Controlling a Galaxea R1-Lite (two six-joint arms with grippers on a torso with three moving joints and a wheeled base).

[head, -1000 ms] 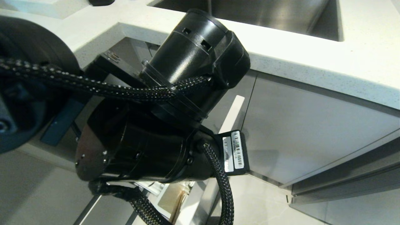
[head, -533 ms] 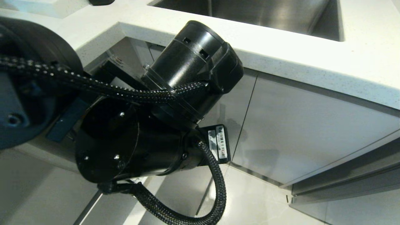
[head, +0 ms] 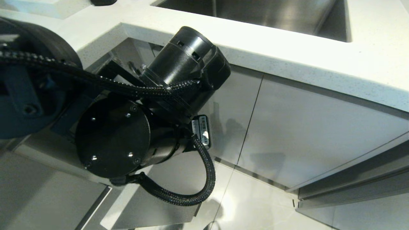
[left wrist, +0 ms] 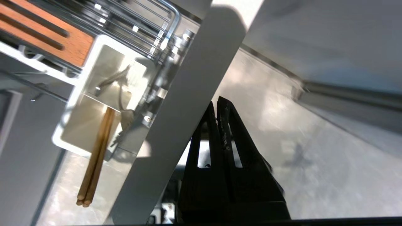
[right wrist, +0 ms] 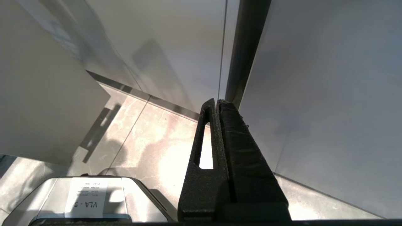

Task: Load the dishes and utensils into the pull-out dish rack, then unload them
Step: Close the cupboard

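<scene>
Filling the left half of the head view, the left arm [head: 137,121] reaches under the edge of the white countertop [head: 287,60], its black joints looped by a braided cable [head: 191,195]; a steel sink [head: 255,16] is sunk into the countertop further right, and flat grey cabinet doors [head: 313,127] run below it down to the pale tiled floor [head: 265,204]. From the left wrist camera, the pull-out dish rack [left wrist: 138,28] shows as chrome wires beside a slotted wooden strip [left wrist: 47,31]. Next to that strip sits the white utensil caddy [left wrist: 94,94], and a pair of light wooden chopsticks [left wrist: 97,157] stands in it, their ends poking well out past its rim. A silver spoon [left wrist: 124,110] lies in the same caddy, just beside the chopsticks. The rack's pale grey front panel [left wrist: 188,103] cuts diagonally across the picture between the caddy and the left gripper [left wrist: 216,105]. That gripper is on the outer side of the panel, its two black fingers pressed together with nothing between them, the tips close to the panel's face; whether they touch it cannot be told. The bowl and plate are in none of the views. Off to the right, the right gripper [right wrist: 216,105] hangs parked by the cabinet doors over the tiled floor, its fingers likewise closed flat against each other and empty, above a grey part of the robot's base that bears a white label [right wrist: 84,197].
</scene>
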